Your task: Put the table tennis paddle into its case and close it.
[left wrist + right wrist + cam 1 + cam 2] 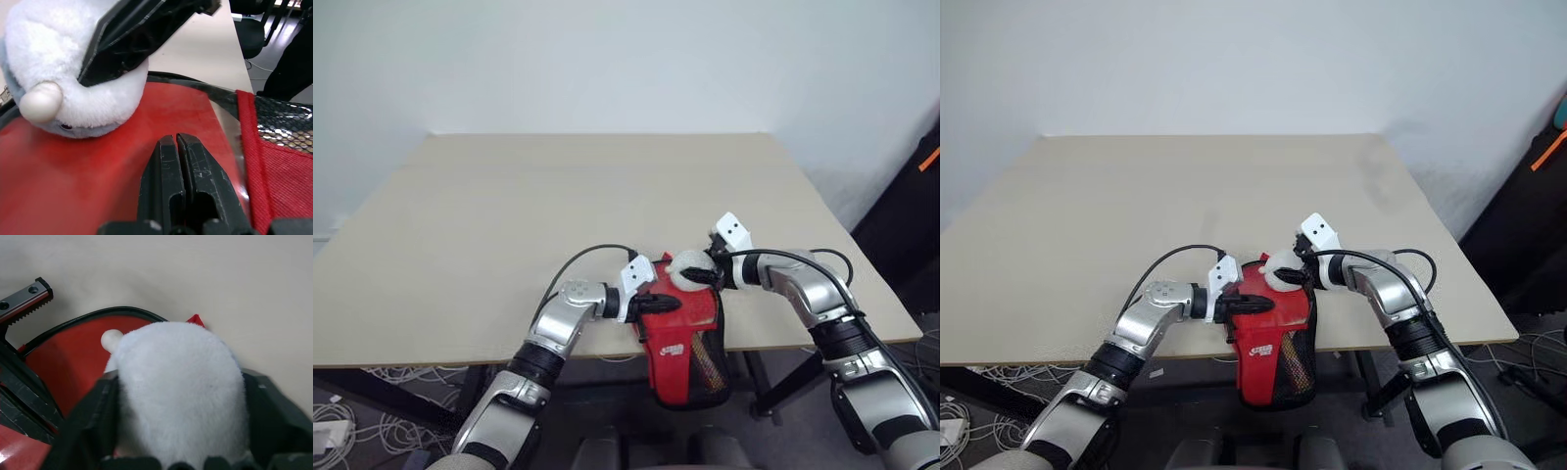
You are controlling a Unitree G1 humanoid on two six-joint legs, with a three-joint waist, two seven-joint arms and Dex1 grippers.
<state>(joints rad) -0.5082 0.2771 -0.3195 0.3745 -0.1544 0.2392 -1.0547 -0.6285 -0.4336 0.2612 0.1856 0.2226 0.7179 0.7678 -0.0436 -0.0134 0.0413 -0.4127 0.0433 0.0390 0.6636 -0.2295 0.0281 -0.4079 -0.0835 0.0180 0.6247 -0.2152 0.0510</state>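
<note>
At lower centre, the left end effector (658, 305) is clenched against the red case (683, 338); the right end effector (698, 273) grasps a white plush toy (691, 266). Closing seems unfinished.

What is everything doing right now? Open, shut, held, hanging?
case: top end on the table, the rest hanging over the near edge; can't tell if it's zipped.
white fluffy toy: held, resting at the case's top end.
right gripper: closing around the white fluffy toy.
left gripper: shut, fingertips against the case's red side.
</note>
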